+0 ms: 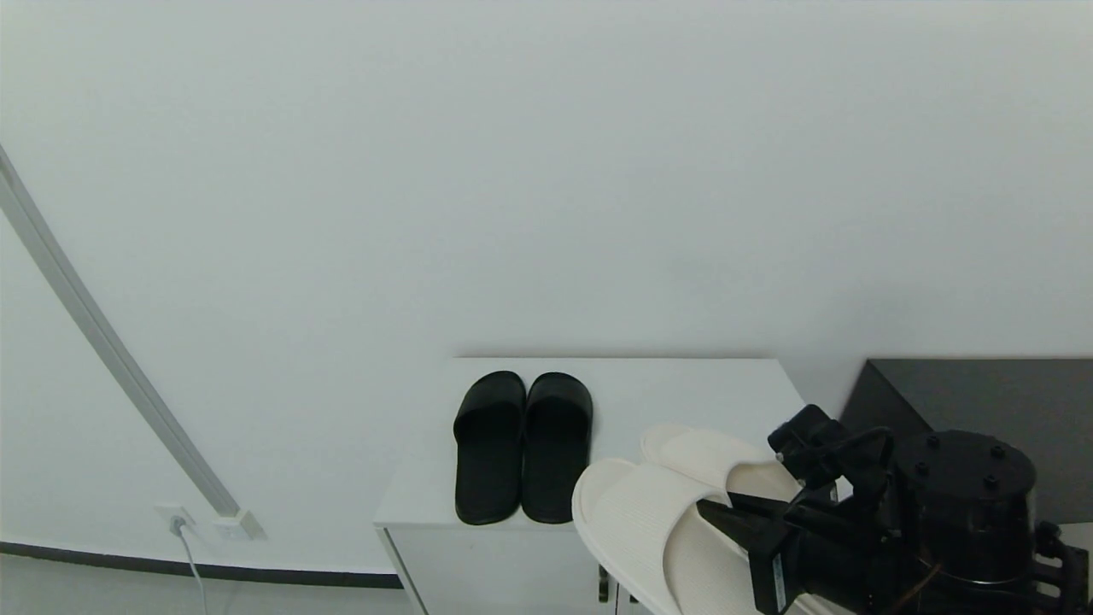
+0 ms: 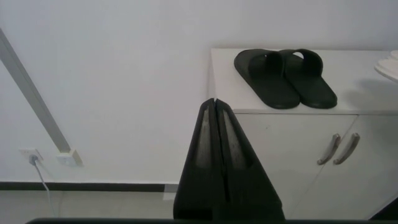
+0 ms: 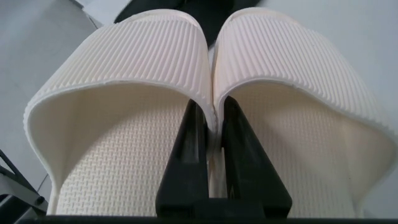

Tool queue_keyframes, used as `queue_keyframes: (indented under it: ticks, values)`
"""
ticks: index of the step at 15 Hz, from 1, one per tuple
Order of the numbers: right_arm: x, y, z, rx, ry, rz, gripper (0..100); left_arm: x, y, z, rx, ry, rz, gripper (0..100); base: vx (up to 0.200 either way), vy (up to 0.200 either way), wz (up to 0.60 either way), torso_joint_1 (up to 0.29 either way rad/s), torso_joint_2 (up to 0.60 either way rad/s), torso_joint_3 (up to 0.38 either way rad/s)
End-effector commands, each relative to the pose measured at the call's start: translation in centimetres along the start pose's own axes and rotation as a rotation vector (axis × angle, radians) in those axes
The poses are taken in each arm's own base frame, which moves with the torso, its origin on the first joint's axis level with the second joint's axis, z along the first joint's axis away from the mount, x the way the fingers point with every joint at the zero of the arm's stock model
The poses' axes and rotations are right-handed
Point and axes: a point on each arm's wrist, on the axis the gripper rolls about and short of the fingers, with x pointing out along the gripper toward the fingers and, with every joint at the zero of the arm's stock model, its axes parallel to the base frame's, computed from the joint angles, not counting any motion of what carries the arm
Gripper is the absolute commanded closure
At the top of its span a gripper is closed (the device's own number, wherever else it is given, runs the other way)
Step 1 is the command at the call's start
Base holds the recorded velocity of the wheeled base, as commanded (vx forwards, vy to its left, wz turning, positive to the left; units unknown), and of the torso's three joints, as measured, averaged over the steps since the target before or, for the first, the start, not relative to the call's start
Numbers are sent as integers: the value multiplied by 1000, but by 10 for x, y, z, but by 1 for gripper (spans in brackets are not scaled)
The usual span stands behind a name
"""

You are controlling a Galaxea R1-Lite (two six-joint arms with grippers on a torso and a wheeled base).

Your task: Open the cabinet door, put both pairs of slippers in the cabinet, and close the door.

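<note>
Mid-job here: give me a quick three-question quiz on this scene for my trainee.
1. Fill in: the black slippers lie on the white cabinet's ____.
2. The right gripper is shut on: A) black slippers B) white slippers C) a door handle.
3. True or false: the doors stand open.
Key: 1 top; 2 B; 3 false, both are closed.
</note>
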Motion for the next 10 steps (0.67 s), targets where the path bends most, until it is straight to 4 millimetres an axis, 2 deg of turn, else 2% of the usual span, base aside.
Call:
queue_keyframes:
  ticks: [1,8,10]
  values:
    - [-1,1,-1,-1,3,6,100,0,0,0,0,-1,1,100,-200,0,0,7,22,2]
    - [-3,1,-7,-9,25,10,100,0,0,0,0,0,1,100,-200,0,0,0,4,2]
    - [-5,1,-8,-19,25,15,100,0,0,0,0,0,1,100,0,0,0,0,0,0]
